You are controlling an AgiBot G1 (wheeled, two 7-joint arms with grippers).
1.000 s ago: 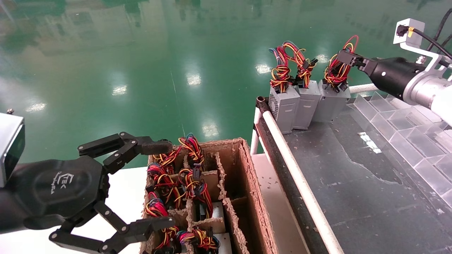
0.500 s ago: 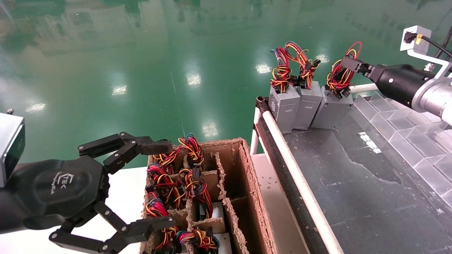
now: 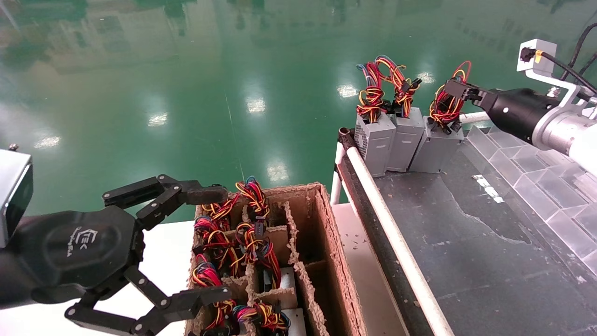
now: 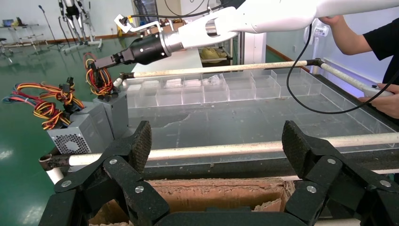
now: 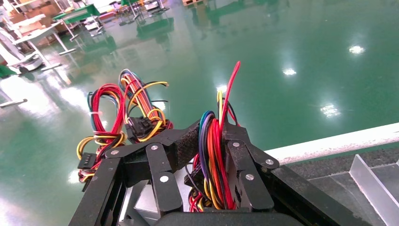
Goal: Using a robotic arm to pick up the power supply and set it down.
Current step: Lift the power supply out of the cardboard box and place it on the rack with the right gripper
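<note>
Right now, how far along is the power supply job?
Two grey units already stand on the black table. In hand: the right gripper is shut on the wire coil of the power supply, set against them. Left to do: releasing. The left gripper waits open above the cardboard box.

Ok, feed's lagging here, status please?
Right gripper shut on power supply's wire coil; box on belt, touching neighbouring supply. Left gripper open, parked beside carton.
</note>
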